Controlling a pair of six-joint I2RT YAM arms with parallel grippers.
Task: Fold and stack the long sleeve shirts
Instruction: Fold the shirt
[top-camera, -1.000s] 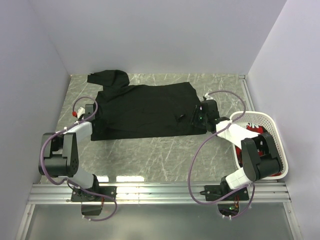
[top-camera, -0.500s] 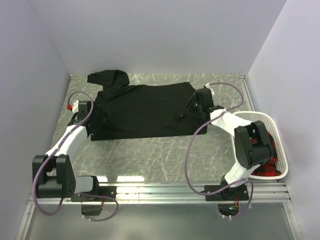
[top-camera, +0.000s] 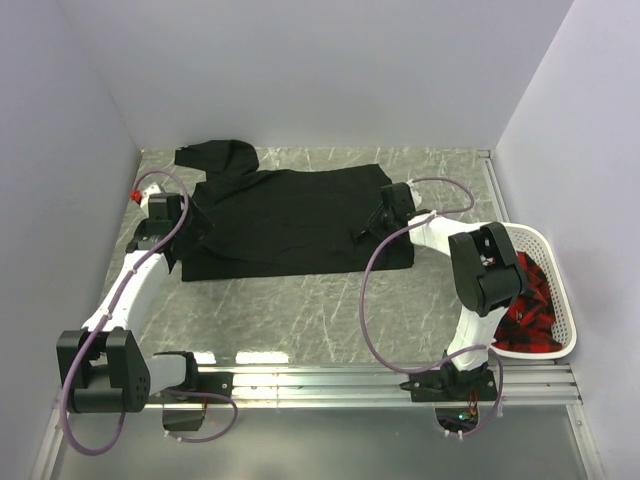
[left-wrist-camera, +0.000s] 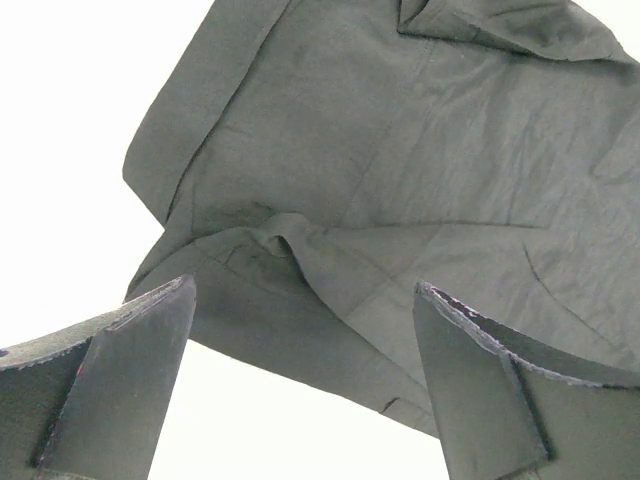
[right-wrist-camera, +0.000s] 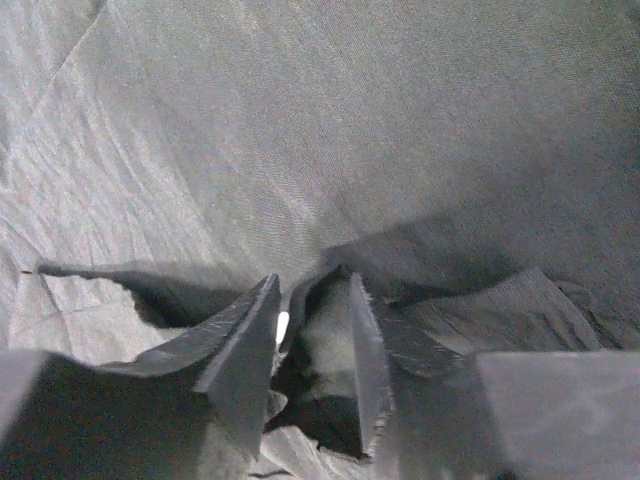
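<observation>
I see the black shirt (top-camera: 290, 220) flat at the back of the surface (top-camera: 320, 310), with bare room along its near edge. My left fingers (left-wrist-camera: 110, 390) are spread wide by its left edge. My right fingers (right-wrist-camera: 245, 350) are closing on a fold near its right edge.

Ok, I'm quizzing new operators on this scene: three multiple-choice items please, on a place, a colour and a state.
1. Where is the white basket? A) table's right edge B) left edge C) far edge
2. What colour is the shirt spread on the table? A) red B) white C) black
3. How do the left gripper's jaws stand? A) wide open, empty B) shut on a sleeve C) out of view
1 A: the top view shows it there. 2 C: black in the top view. 3 A: its fingers stand far apart above the cloth.
</observation>
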